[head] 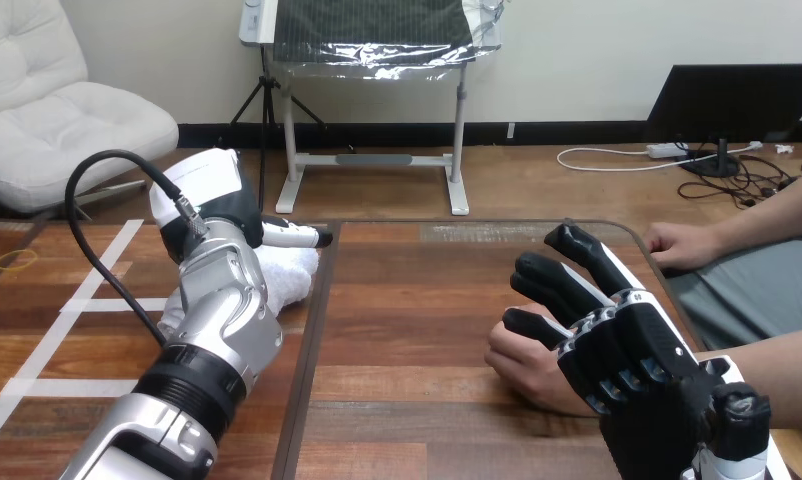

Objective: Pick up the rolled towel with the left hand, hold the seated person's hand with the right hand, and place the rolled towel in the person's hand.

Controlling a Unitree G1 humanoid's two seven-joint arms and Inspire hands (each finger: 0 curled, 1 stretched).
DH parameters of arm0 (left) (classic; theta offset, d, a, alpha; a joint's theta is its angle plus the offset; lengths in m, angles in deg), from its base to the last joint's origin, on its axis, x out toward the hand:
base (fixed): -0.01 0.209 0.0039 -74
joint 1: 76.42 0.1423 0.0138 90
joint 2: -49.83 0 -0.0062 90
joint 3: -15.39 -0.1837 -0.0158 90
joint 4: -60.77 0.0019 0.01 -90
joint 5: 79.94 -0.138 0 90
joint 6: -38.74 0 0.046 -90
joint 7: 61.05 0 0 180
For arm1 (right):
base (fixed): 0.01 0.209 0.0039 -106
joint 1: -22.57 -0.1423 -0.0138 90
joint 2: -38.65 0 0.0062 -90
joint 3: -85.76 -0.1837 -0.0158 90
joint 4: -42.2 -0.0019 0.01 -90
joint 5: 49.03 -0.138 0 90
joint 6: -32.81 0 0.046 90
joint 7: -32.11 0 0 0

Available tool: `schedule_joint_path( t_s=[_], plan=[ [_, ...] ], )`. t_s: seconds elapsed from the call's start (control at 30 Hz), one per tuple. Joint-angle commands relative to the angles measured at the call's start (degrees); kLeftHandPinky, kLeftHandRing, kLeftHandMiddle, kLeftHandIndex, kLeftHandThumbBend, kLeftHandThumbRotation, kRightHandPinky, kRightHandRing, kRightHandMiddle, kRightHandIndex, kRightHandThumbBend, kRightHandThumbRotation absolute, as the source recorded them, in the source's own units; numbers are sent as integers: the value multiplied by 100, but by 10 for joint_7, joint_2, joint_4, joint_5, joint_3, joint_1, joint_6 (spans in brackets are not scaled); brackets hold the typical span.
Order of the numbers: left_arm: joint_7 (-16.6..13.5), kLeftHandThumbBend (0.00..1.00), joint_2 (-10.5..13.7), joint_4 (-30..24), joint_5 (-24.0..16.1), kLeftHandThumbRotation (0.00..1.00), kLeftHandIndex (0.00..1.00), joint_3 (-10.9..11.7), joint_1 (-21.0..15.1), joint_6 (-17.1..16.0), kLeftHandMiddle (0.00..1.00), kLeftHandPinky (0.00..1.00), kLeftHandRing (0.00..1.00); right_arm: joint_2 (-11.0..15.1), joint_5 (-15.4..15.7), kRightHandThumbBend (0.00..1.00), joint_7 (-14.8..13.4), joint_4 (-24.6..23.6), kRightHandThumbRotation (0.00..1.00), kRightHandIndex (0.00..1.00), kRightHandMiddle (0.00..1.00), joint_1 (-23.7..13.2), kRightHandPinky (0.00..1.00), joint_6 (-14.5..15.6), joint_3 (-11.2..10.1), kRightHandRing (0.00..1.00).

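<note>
Head view: the left hand [212, 200] sits on top of the rolled towel [287, 275]. The towel lies left of centre on the counter [417, 300], just beside the dark seam [312, 330] where two tabletops meet. Much of the towel is hidden behind that hand and its silver forearm [222, 320], so its long axis cannot be read. Whether the hand has closed on it cannot be told either.

Well apart to the right, the right hand [627, 345] lies over the person's hand [522, 365], which rests low on the counter and reaches in from the right side. The right hand's fingers [577, 255] are straight and spread, pointing toward the far left. None of them is seen wrapped round the person's hand, so this looks like covering rather than holding. The person's second hand [682, 245] rests at the counter's far right edge, apart from both robot hands.

The coming move seems to turn on the stretch between towel and person's hand. The towel lies to the left of the person's hand, with bare wood between them and nothing standing in the way. The left hand is by far the nearer to the towel. The seam is the one edge the towel would have to cross. With the right hand on top, the person's hand seems to offer no open place for the towel yet.
</note>
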Motion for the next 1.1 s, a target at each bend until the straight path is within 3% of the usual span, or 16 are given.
schedule_joint_path(
  t_s=[0.0,0.7,1.07],
  plan=[
    [-5,97,-4,-6,-14,54,97,-11,-19,-3,100,100,100,-1,-9,74,2,-6,100,92,87,-19,83,-15,-2,90],
    [-25,94,-17,52,-15,51,98,-16,-35,-1,100,100,100,0,-9,75,3,-6,100,91,87,-16,83,-20,-5,89],
    [-41,96,-30,130,-29,53,99,-40,-56,9,100,100,100,3,-15,76,8,-7,100,90,86,-15,83,-22,-5,89]
  ],
)
